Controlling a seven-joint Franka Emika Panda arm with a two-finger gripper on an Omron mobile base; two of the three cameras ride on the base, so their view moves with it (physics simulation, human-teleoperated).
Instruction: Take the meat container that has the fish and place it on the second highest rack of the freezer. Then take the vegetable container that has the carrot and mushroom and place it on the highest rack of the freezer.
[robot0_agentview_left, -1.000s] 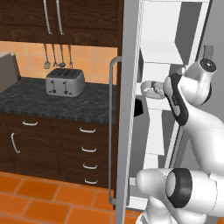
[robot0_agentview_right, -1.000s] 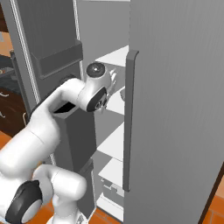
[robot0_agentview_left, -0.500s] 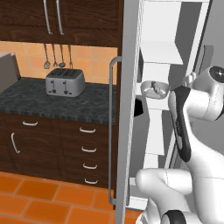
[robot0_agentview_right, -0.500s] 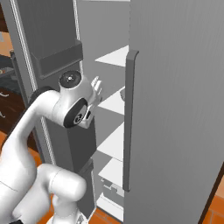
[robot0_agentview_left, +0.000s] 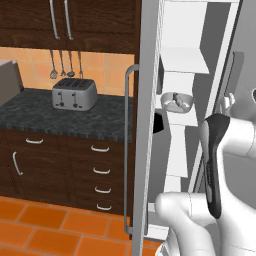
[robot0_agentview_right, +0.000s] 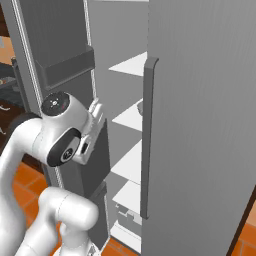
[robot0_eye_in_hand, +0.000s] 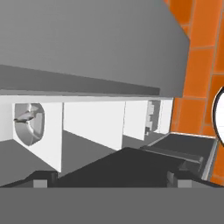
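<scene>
The freezer (robot0_agentview_left: 184, 30) stands open with its white shelves in sight. A pale meat container (robot0_agentview_left: 176, 101) holding the small grey fish (robot0_agentview_left: 175, 103) rests on the second highest rack (robot0_agentview_left: 192, 113), under the highest rack (robot0_agentview_left: 184, 61), which is bare. My gripper (robot0_agentview_left: 225, 104) hangs open to the right of the container, well clear of it, outside the shelves (robot0_agentview_right: 96, 111). In the hand view the container (robot0_eye_in_hand: 28, 120) shows at far left and nothing lies between my fingertips (robot0_eye_in_hand: 41, 179). The vegetable container with carrot and mushroom is out of view.
The freezer's open door with a long bar handle (robot0_agentview_left: 127, 150) stands left of the shelves. A closed grey fridge door (robot0_agentview_right: 200, 125) rises right of my arm. A toaster (robot0_agentview_left: 75, 94) sits on the dark counter above drawers. Orange tiles (robot0_agentview_left: 45, 230) cover the floor.
My hand has drawn back out of the freezer, down and away from the meat container, which stays on its rack. The jaws remain open.
</scene>
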